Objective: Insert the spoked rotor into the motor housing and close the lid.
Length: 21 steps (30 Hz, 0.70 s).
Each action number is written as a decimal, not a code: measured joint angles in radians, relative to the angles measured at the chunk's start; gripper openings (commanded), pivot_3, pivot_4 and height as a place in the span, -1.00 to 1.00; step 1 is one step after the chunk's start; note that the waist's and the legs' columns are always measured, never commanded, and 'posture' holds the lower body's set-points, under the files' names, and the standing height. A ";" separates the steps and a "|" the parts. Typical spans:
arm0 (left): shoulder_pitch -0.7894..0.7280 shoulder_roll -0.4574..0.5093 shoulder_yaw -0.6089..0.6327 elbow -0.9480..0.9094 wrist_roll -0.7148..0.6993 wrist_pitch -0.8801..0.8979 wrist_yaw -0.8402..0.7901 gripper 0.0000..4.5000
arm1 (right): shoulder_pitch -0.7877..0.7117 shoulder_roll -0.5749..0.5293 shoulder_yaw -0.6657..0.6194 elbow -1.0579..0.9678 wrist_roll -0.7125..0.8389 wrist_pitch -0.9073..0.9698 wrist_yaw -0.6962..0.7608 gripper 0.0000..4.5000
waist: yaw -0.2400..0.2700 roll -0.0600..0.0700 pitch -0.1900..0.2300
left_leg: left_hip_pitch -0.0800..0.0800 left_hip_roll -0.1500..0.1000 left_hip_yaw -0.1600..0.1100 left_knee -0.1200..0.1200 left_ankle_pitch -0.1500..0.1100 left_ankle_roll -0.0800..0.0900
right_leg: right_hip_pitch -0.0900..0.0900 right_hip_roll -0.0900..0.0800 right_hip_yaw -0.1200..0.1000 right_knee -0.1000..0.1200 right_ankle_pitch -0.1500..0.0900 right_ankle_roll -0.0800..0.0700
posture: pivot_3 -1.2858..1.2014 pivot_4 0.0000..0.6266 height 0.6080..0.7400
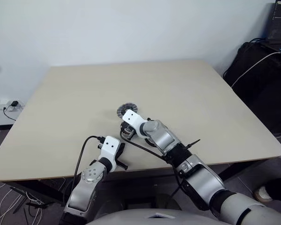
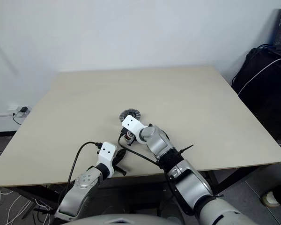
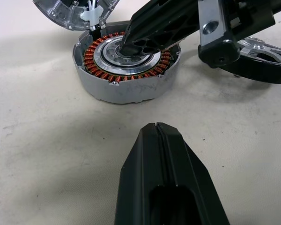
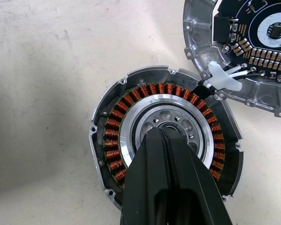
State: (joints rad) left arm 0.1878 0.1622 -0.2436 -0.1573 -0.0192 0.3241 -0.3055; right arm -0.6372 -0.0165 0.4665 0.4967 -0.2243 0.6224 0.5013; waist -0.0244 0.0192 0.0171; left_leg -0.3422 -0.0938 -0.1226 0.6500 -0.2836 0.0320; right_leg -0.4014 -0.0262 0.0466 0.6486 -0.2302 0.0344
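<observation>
The grey round motor housing (image 4: 99, 140) with its ring of copper windings sits on the table near the front edge. The silver spoked rotor (image 4: 131, 123) lies on the table to the right of the housing. My right gripper (image 4: 162, 132) is shut, with its tips down on the housing's centre and nothing held. Touching the housing's far side and joined to it by white wires, the lid (image 4: 201, 42) lies open with its circuit-board face up; from the head it is the small disc (image 1: 127, 109). My left gripper (image 3: 157, 127) is shut and empty, pointing at the housing (image 3: 126, 91) a short way off.
The beige table (image 1: 187, 93) stretches wide behind and beside the motor. A black cable (image 1: 82, 150) loops from my left wrist over the front edge. Black bags (image 1: 262, 79) and a laptop stand off the right side; cables lie on the floor at left.
</observation>
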 measured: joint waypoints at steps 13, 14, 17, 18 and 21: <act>0.001 0.000 0.000 0.000 0.000 0.000 0.000 -1.00 | 0.000 0.018 -0.034 0.014 0.004 -0.015 -0.063 -0.99 | 0.000 0.000 0.000 | 0.000 0.000 0.000 0.000 0.000 0.000 | 0.000 0.000 0.000 0.000 0.000 0.000 | 0.03 -1.00 1.00; 0.001 0.000 0.000 0.000 0.000 0.000 0.000 -1.00 | 0.000 0.017 -0.031 0.014 0.004 -0.015 -0.058 -0.99 | 0.000 0.000 0.000 | 0.000 0.000 0.000 0.000 0.000 0.000 | 0.000 0.000 0.000 0.000 0.000 0.000 | 0.03 -1.00 1.00; 0.003 0.000 0.000 0.000 0.000 0.000 0.001 -1.00 | 0.006 0.007 0.005 0.008 0.002 -0.006 -0.009 -0.99 | 0.000 0.000 0.000 | 0.000 0.000 0.000 0.000 0.000 0.000 | 0.000 0.000 0.000 0.000 0.000 0.000 | 0.03 -1.00 1.00; 0.003 0.000 0.000 0.000 0.000 0.000 0.001 -1.00 | 0.007 0.004 0.013 0.004 0.001 -0.005 0.004 -0.99 | 0.000 0.000 0.000 | 0.000 0.000 0.000 0.000 0.000 0.000 | 0.000 0.000 0.000 0.000 0.000 0.000 | 0.03 -1.00 1.00; 0.005 0.000 0.000 0.000 0.000 0.001 0.001 -1.00 | 0.008 -0.010 0.022 -0.009 -0.001 0.000 0.027 -0.99 | 0.000 0.000 0.000 | 0.001 0.000 0.000 0.000 0.000 0.000 | 0.001 0.000 0.000 0.000 -0.001 0.001 | 0.03 -1.00 1.00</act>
State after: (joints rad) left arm 0.1926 0.1621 -0.2434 -0.1573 -0.0193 0.3247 -0.3047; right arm -0.6288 -0.0262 0.4890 0.4878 -0.2251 0.6221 0.5284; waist -0.0249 0.0192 0.0170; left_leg -0.3416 -0.0938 -0.1227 0.6501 -0.2837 0.0321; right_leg -0.4004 -0.0262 0.0462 0.6484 -0.2308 0.0353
